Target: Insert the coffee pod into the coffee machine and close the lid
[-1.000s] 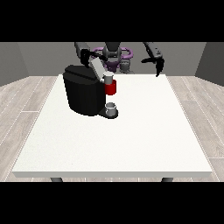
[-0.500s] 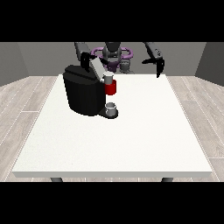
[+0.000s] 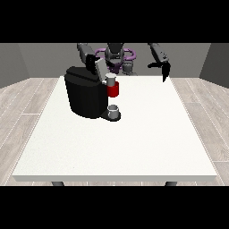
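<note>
Light is even and fairly bright, coming from above with no single strong source. The white surface [image 3: 116,143] reads almost uniformly pale from its far edge to its near edge, without glare or hot spots. The black coffee machine [image 3: 85,93] stays very dark, its top catching only a faint sheen, and it casts barely any shadow on the surface beside its base. The grey walls [image 3: 36,58] behind are dimmer than the wooden floor [image 3: 27,103]. The surface's edges run straight, with no bending toward the corners.
</note>
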Action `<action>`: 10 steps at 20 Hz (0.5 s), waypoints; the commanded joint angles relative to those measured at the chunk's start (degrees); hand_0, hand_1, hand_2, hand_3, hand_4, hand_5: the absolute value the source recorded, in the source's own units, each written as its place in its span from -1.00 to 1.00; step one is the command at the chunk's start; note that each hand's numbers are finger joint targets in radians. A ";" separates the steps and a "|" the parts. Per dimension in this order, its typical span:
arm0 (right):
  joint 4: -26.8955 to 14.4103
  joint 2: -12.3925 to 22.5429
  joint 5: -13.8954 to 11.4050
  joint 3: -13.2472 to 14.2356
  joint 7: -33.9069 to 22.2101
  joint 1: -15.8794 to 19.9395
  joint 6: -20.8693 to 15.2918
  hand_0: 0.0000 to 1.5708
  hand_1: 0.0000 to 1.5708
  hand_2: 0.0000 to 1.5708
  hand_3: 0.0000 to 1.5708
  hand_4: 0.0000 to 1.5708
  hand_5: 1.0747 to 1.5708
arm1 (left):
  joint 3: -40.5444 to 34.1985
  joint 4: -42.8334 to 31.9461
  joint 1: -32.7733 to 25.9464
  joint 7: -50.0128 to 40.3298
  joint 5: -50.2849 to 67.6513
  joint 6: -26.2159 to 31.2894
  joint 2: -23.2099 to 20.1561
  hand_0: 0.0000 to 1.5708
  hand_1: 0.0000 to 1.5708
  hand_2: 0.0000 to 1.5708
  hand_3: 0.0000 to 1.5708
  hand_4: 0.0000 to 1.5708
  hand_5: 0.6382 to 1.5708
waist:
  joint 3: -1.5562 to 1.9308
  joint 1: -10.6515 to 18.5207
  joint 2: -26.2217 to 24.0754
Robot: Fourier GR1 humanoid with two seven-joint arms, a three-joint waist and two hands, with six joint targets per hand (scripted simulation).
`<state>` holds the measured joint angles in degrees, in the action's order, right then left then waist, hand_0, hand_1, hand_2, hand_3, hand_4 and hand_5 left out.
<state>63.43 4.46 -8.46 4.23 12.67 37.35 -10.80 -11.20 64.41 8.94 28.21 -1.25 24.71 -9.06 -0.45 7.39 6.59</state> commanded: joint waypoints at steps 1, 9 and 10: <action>-3.07 -0.87 -2.37 -1.63 -1.17 1.96 -1.26 -1.00 -1.00 -1.00 -1.00 -0.44 1.00 | -0.32 -1.66 -0.50 1.84 0.35 2.04 -1.71 -1.00 -1.00 -1.00 -1.00 -0.53 1.00 | 0.43 1.97 1.27; -5.14 -3.26 -6.43 -4.80 -5.89 8.85 -4.30 -1.00 -1.00 -1.00 -1.00 -0.48 1.00 | -0.49 -3.90 3.19 -0.23 1.41 2.22 -1.66 -1.00 -1.00 -1.00 -1.00 -0.55 1.00 | 0.42 3.27 1.64; -6.62 -1.71 -5.67 -3.32 -4.90 9.74 -3.14 -1.00 -1.00 -1.00 -1.00 -0.52 1.00 | 0.90 -2.83 3.11 -0.24 0.77 0.95 0.35 -1.00 -1.00 -1.00 -1.00 -0.56 1.00 | 0.44 3.35 2.14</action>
<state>59.74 3.00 -12.56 1.61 9.32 43.22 -13.71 -11.36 61.99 11.60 27.51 -0.04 26.27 -10.03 0.09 9.53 7.99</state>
